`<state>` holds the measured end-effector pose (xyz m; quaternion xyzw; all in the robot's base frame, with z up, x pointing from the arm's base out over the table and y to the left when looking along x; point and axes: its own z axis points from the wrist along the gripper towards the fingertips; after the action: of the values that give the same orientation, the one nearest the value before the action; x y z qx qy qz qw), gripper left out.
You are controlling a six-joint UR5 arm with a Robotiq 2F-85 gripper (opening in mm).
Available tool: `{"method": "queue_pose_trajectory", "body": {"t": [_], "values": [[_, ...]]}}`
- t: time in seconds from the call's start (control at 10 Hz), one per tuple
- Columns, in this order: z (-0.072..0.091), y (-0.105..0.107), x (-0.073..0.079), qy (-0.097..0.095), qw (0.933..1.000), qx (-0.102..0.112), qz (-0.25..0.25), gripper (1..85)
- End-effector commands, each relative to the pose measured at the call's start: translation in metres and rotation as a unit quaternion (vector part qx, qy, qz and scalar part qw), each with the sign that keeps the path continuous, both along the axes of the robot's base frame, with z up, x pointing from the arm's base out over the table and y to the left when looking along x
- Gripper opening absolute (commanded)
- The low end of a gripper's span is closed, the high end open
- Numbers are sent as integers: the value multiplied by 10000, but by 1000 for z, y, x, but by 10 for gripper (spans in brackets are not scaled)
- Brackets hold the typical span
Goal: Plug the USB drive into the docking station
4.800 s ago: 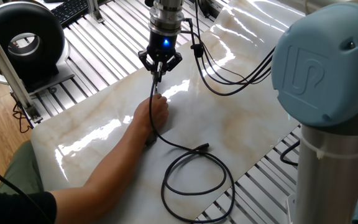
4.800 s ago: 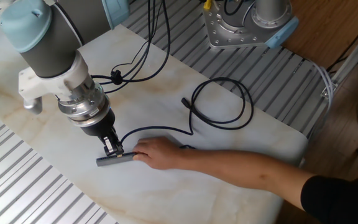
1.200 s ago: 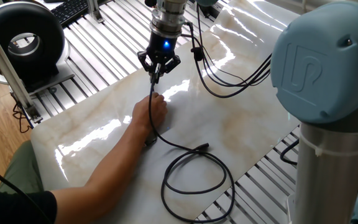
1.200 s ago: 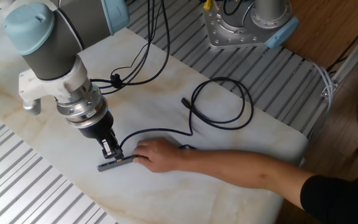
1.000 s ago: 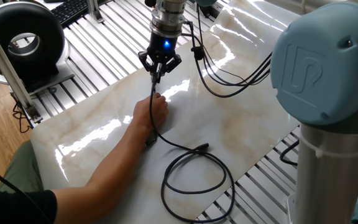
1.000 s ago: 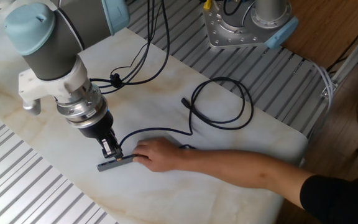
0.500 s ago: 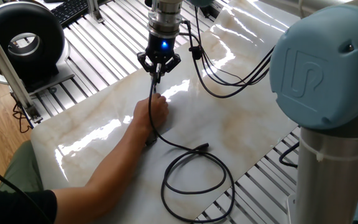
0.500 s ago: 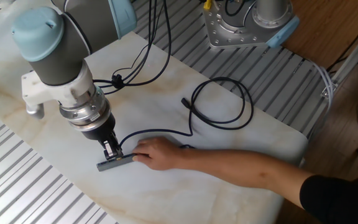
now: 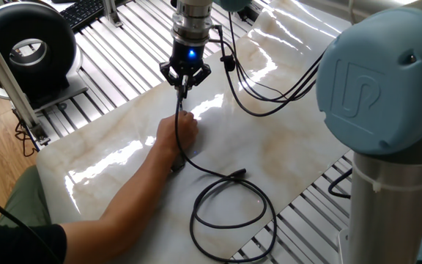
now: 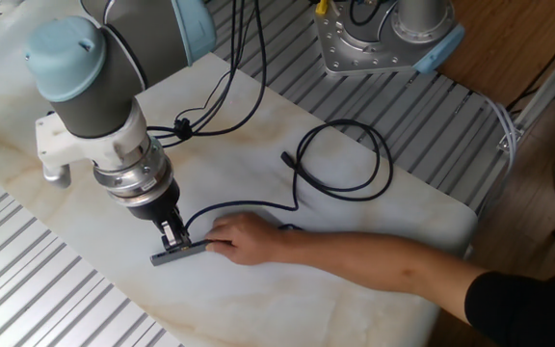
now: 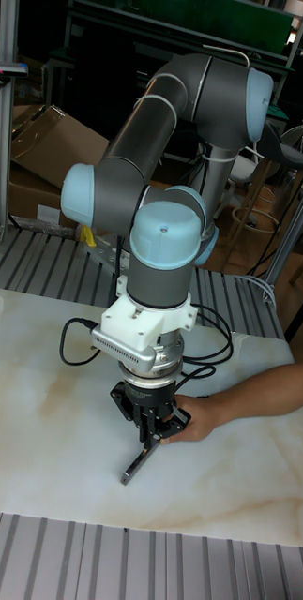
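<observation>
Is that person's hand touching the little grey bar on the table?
Touching. The other fixed view shows the hand closed over one end of the docking station.

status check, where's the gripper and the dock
Gripper shut on USB drive, right over dock. Person's hand steadying dock's other end. Cable loose behind.

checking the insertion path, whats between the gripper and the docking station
Only the USB drive, pinched in the gripper directly above the docking station; the other fixed view shows it. A person's hand steadies the bar's end.
</observation>
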<state>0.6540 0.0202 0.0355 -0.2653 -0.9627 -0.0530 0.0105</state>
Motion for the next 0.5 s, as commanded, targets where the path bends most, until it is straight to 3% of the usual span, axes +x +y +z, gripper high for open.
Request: {"method": "queue_pose_trajectory", "body": {"t": [0.0,0.4], "values": [[1,4,1,15,10000,37,-30,13],[-2,0,1,59,10000,44,-10,13]]}}
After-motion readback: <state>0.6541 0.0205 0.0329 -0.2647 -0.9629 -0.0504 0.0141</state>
